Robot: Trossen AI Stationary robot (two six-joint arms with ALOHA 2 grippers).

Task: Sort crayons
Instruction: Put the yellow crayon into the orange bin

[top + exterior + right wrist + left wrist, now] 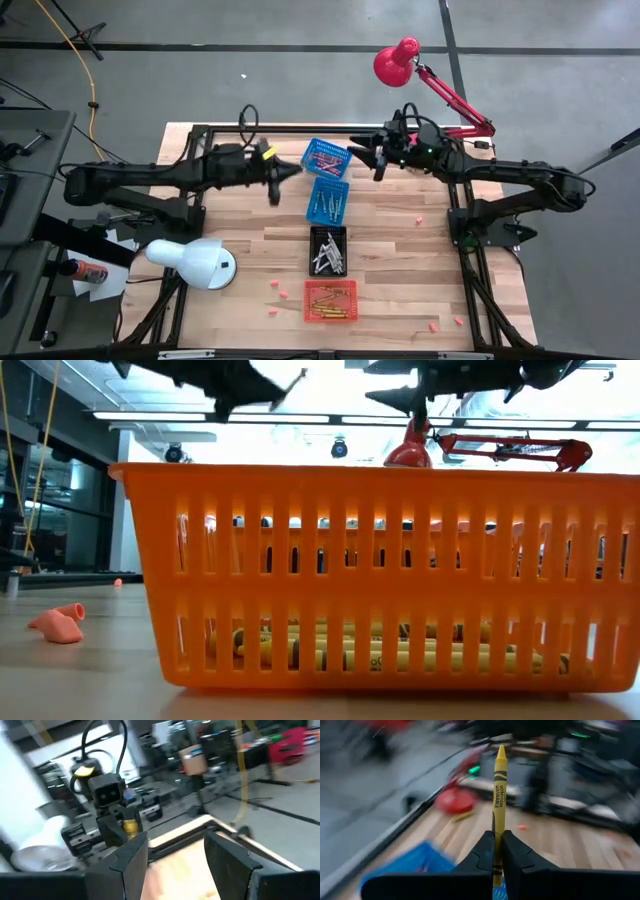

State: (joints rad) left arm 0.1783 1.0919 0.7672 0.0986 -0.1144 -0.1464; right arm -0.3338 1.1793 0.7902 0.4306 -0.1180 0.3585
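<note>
Clearly left gripper (497, 851) fingers pinch a yellow crayon (498, 795); right gripper (176, 855) fingers spread empty.

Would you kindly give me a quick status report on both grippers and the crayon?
Left gripper shut on yellow crayon, raised beside the far blue basket. Right gripper open, empty, opposite. Nothing in the way.

Pale wooden bench (400, 260) with a black frame, filling the middle of the high view. Down its centre, four small baskets in a column: a tilted blue basket (327, 158) uppermost, a second blue basket (328, 200) just below, then a black basket (328, 250), then an orange basket (331, 301) lowest. At lower left, a white lamp (190, 262). Scattered pink bits (279, 294) left of the orange basket and more (445, 323) at lower right.
</note>
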